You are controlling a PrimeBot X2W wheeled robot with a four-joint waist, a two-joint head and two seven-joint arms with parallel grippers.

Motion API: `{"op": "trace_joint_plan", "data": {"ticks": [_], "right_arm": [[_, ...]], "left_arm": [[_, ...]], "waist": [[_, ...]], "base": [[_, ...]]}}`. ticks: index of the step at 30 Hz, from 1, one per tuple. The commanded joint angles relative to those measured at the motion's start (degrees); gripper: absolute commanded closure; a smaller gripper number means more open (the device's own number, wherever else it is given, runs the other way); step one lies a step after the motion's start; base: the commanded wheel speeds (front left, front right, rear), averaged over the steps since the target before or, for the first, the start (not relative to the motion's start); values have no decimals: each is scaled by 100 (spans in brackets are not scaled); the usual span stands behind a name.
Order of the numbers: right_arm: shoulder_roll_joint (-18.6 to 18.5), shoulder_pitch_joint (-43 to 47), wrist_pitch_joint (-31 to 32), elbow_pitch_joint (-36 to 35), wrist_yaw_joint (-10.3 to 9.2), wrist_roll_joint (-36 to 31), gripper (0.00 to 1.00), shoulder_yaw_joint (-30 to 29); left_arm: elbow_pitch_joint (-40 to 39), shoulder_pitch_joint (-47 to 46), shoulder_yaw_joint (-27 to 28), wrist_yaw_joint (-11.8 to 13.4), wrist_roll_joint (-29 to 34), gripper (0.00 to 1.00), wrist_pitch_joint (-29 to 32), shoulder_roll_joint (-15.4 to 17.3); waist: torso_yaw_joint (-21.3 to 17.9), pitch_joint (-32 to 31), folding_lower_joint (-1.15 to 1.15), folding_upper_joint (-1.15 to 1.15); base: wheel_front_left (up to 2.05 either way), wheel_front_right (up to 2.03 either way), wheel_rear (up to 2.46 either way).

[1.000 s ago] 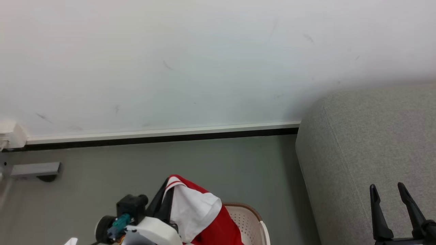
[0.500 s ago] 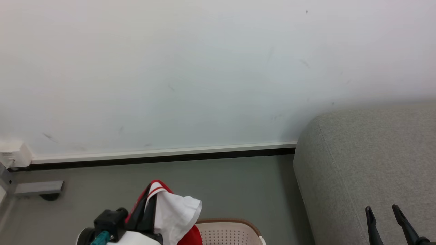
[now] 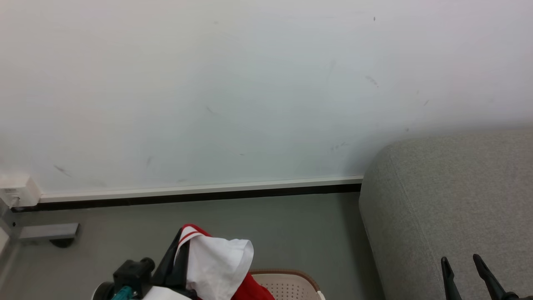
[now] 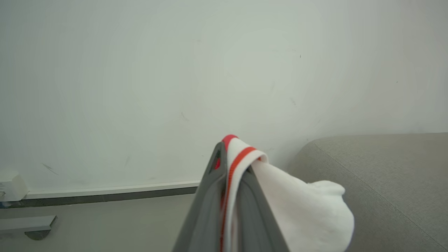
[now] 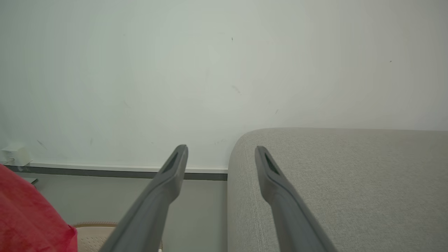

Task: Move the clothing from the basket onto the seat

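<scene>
Although already lifted, not yet delivered: soft red garment (image 3: pixel 216 258) with a white sleeve and red-and-white striped trim, pinched by that striped edge between the closed long dark fingers of the left gripper (image 3: pixel 182 239). Held up at the lower left of the head view, clear of the floor, hanging above the cream-white perforated plastic laundry basket (image 3: pixel 291 276) with a brown rim band and overlapping its rim. From the left wrist, garment (image 4: pixel 301 210) seen as a white fold drooping to the right of the left gripper (image 4: pixel 233 157), red stripe squeezed tight in the clamp.

Well to the right, large light-grey fabric-upholstered sofa seat (image 3: pixel 449 200) with a rounded corner and a stitched seam, bare of clothing across every visible part. Low at the right edge of the head view, right gripper (image 3: pixel 460 261) over the grey upholstery, fingers spread apart, gripping nothing. From the right wrist, right gripper (image 5: pixel 220 148) equally wide, framing the sofa seat (image 5: pixel 350 182) corner; red cloth of the garment (image 5: pixel 28 213) at the far left, beside the laundry basket (image 5: pixel 94 229).

Judged progress: pick-up of this piece done; carry across the strip of grey floor (image 3: pixel 291 229) to the seat, then release, left to do. Basket interior mostly cut off by the frame edge, so no telling of further pieces waiting inside. Plain white wall (image 3: pixel 250 83) with a pale skirting board (image 3: pixel 200 189) behind everything.
</scene>
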Motion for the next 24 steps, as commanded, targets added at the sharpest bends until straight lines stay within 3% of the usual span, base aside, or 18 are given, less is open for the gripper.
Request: {"op": "trace_joint_plan", "data": {"ticks": [1,24], "right_arm": [[-26,-41,3,13,-12,21,0,2],[-13,-95,3,4,-12,66,0,19]], "left_arm": [[26,66,33,-29,68,100,-3,-20],[218,-16,210,-267,332,100,-3,-132]], "waist": [[5,13,0,0],[-13,85,0,0]], "base": [[0,0,0],[0,0,0]]}}
